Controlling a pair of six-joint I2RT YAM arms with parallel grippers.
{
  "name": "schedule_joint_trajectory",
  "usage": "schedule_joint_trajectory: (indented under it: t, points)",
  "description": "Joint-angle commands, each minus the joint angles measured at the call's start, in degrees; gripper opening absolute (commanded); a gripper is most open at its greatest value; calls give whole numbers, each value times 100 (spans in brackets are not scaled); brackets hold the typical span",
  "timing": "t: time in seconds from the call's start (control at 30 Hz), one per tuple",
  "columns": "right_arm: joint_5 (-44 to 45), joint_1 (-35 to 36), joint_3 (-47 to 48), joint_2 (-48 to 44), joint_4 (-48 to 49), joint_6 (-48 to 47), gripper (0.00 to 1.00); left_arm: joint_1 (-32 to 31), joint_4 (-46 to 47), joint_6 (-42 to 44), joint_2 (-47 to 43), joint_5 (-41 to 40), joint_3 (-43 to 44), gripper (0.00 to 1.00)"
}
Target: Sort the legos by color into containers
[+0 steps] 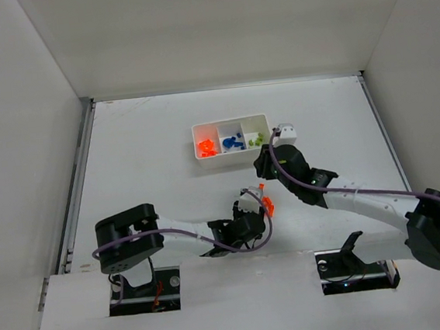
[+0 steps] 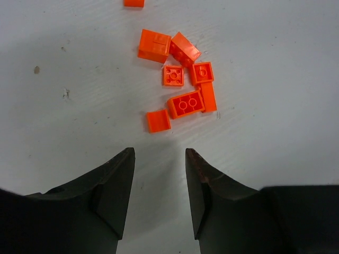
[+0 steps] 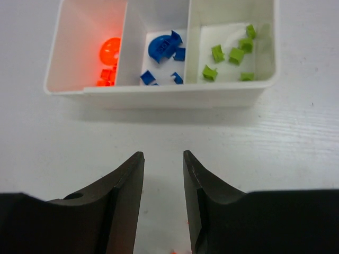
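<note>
Several orange legos lie in a loose cluster on the table just ahead of my left gripper, which is open and empty. From above the cluster lies at the left gripper's tips. The white tray has three compartments: orange pieces in the left one, blue pieces in the middle one, yellow-green bricks in the right one. My right gripper is open and empty, a short way in front of the tray's near wall. From above it sits by the tray's right near corner.
One more orange brick lies apart, beyond the cluster. White walls enclose the table on the left, back and right. The right arm stretches diagonally across the right half of the table.
</note>
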Motion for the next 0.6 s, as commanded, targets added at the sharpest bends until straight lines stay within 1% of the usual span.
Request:
schedule_joint_trajectory:
  t: [0.0,0.2,0.4,0.5,0.57]
  points:
    - [156,-35,-418,-630,347,263,41,28,-133,-40,292,-105,365,40]
    - [174,-26,-1121,-1483,216,526,42,142,-483,-207,680,-210,637,38]
    - [288,88,-1579,-1976,136,764,41,248,-748,-339,812,-342,682,33]
    - [314,141,-1702,-2117,49,869,41,257,-818,-357,873,-342,725,28]
    - [323,176,-1790,-2205,-30,905,41,257,-827,-313,900,-316,743,21]
